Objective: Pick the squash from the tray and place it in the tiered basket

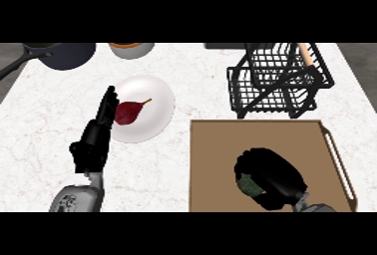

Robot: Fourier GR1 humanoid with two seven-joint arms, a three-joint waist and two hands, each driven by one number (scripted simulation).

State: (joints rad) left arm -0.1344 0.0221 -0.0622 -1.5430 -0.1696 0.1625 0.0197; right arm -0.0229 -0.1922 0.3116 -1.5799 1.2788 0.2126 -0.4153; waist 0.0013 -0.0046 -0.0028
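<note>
The brown tray (pixel 221 149) lies at the lower right of the counter. Over its middle my right hand (pixel 271 174) is curled round a dark green squash (pixel 249 186), of which only a small patch shows under the fingers. The black wire tiered basket (pixel 276 79) stands behind the tray at the upper right, with a pale wooden handle on its top tier. My left hand (pixel 99 132) rests at the left, fingers straight and pointing up, its tips by the left edge of a white plate.
A white plate (pixel 151 107) holding a dark red leaf-shaped item (pixel 129 112) sits left of the tray. A dark pan (pixel 59 55) and a grey bowl (pixel 132 49) stand along the far edge.
</note>
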